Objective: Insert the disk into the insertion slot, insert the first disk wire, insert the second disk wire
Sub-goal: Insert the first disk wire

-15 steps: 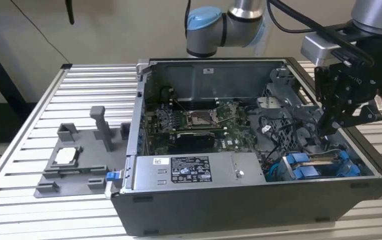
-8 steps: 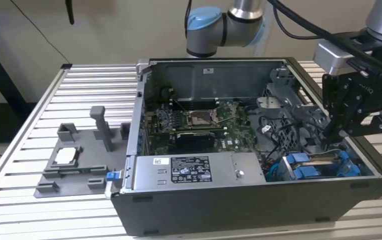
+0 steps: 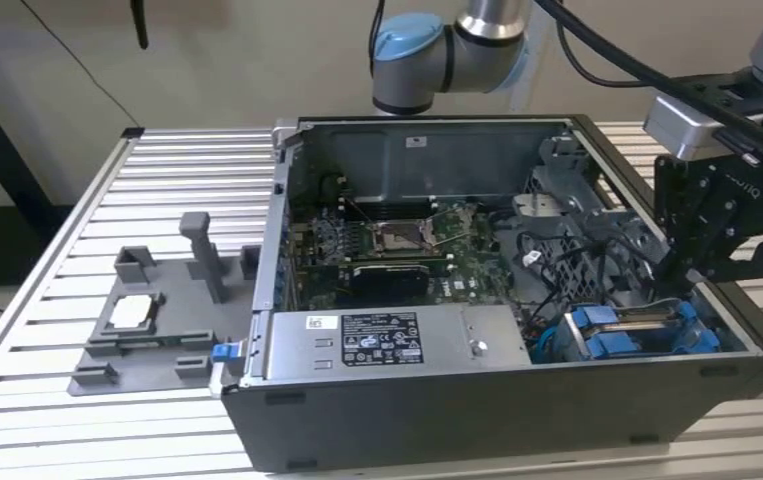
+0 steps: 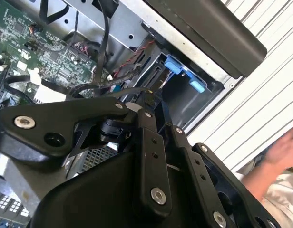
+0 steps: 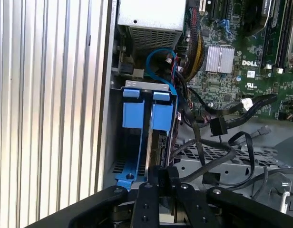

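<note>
The insertion slot (image 5: 137, 114) is a dark cage with blue rails in the case's corner, at the exterior view's right (image 3: 637, 332). The disk (image 5: 158, 142) stands edge-on between the blue rails, partly down in the slot. My gripper (image 5: 161, 172) is shut on the connector end of a black disk wire, its black fingers (image 5: 150, 178) close together. In the exterior view the gripper (image 3: 684, 272) hangs just above the cage. Loose black disk wires with connectors (image 5: 217, 127) lie beside the slot over the perforated plate. The second wrist view has the fingertips (image 4: 147, 100) close to the blue tabs (image 4: 173, 64).
The open black computer case (image 3: 488, 410) lies on a slatted aluminium table (image 3: 34, 330). A grey fixture tray (image 3: 154, 340) sits outside it at the exterior view's left. The motherboard (image 3: 408, 240), a power supply (image 3: 381, 345) and a blue cable loop (image 5: 158, 57) crowd the inside. A person's hand (image 4: 284, 152) is beside the table.
</note>
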You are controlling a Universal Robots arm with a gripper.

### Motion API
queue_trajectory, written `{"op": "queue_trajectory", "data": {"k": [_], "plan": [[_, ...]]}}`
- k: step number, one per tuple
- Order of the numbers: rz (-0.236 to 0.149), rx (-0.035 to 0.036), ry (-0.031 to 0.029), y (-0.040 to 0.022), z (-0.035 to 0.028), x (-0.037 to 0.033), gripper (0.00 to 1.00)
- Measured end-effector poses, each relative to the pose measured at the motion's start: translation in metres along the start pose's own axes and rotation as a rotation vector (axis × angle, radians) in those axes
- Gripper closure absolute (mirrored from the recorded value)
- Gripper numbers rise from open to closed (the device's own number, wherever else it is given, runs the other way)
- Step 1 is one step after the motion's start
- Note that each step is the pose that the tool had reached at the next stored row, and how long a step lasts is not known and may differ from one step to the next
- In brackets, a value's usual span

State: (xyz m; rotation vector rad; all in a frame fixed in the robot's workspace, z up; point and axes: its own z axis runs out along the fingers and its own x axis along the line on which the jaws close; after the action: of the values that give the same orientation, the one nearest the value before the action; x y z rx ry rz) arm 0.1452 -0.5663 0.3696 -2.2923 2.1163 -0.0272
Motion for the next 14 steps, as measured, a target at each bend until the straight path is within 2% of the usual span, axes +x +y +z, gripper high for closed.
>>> {"op": "queue_trajectory", "data": {"k": [5, 6, 8, 9, 12, 14], "plan": [[0.001, -0.0001, 0.0003, -0.0002, 0.0002, 0.0002, 0.81], [0.002, -0.0036, -0.0003, -0.0007, 0.0007, 0.0003, 0.81], [0.002, -0.0161, -0.0026, -0.0013, 0.0016, 0.0003, 0.81], [0.003, -0.0200, -0.0041, -0.0018, 0.0021, 0.0003, 0.81], [0.004, -0.0286, -0.0086, -0.0033, 0.0041, 0.0005, 0.81], [0.005, -0.0318, -0.0124, -0.0051, 0.0056, 0.0006, 0.81]]}}
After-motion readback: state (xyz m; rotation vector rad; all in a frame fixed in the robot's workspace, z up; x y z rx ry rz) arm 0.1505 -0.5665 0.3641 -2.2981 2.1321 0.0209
